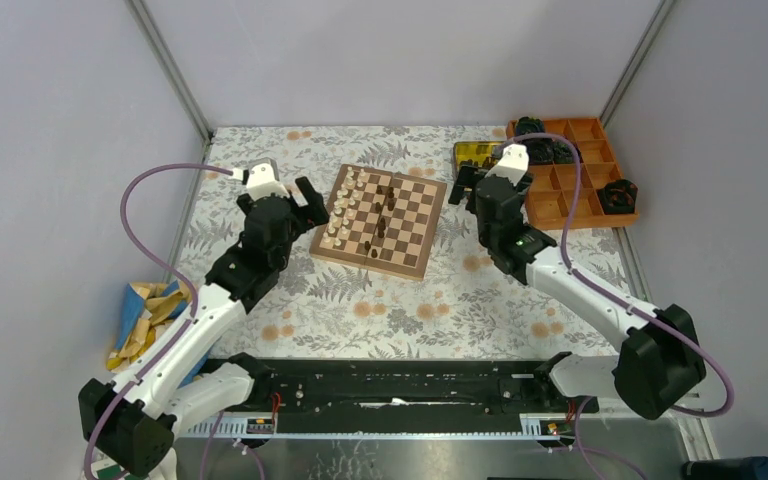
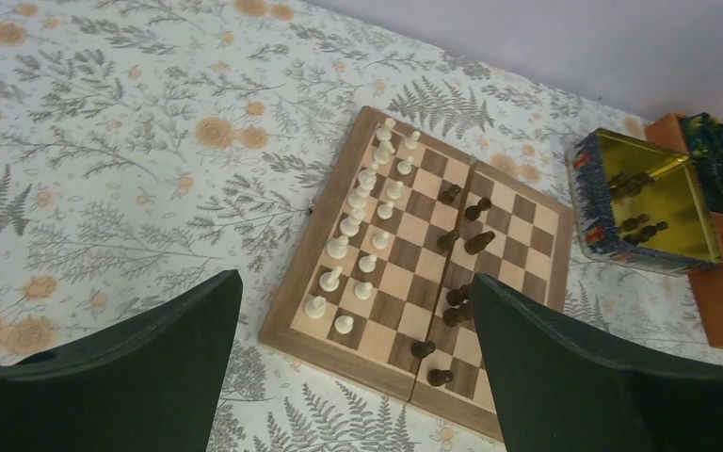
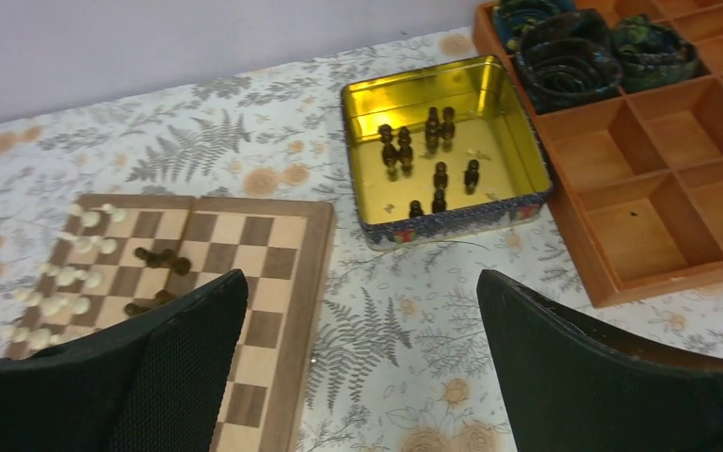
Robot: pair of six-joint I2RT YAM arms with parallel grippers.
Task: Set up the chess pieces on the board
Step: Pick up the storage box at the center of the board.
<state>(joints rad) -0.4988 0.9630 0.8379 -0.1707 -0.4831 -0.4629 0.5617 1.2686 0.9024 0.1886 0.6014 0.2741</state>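
Light is even and diffuse, from above, and bright throughout. Shadows around the board are faint and soft-edged.

Top view: sharp, but the pieces on the board are too small to resolve.

Left wrist view: board slightly soft. In front of it the left gripper reads as near-black masses with surface detail lost.

Right wrist view: the right gripper is equally dark, with mesh texture just visible on one finger. Right of the board, the tin throws strong yellow glare off its floor.
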